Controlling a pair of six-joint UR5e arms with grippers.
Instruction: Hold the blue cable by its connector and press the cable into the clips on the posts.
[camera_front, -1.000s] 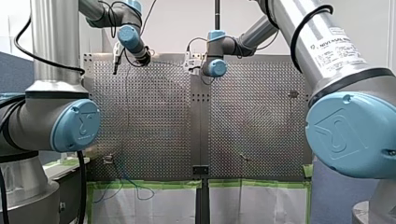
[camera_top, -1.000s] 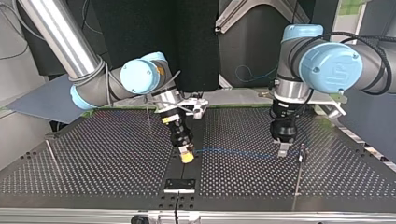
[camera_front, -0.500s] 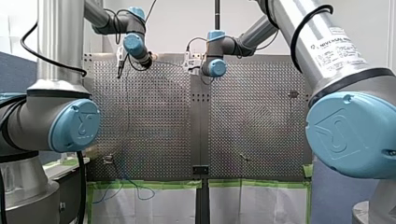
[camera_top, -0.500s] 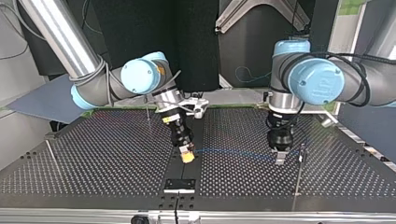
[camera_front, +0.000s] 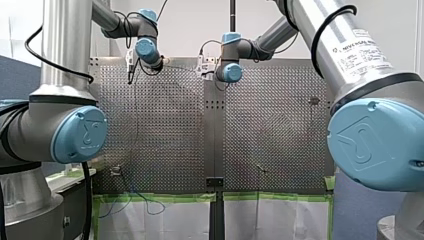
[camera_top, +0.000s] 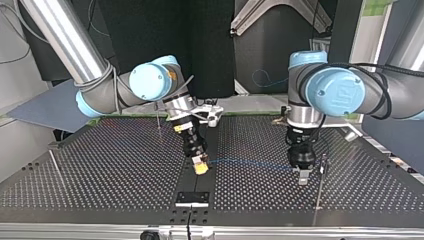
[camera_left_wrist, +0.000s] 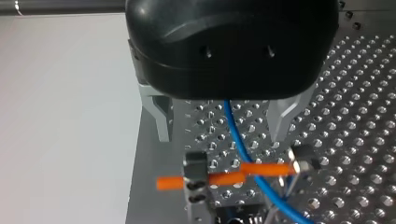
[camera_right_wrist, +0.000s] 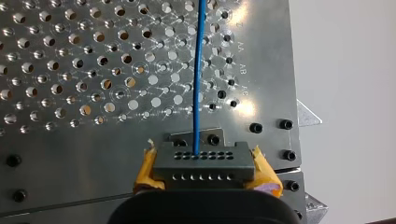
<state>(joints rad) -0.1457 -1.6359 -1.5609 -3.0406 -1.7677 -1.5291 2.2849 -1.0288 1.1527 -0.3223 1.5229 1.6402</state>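
Connector inside right claw

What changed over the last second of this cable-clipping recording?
My left gripper came down and edged toward the top view's left, beside the post, jaws open around the blue cable. Nothing taken or released. My right gripper stayed put, clamping the connector; the cable stayed stretched between them.
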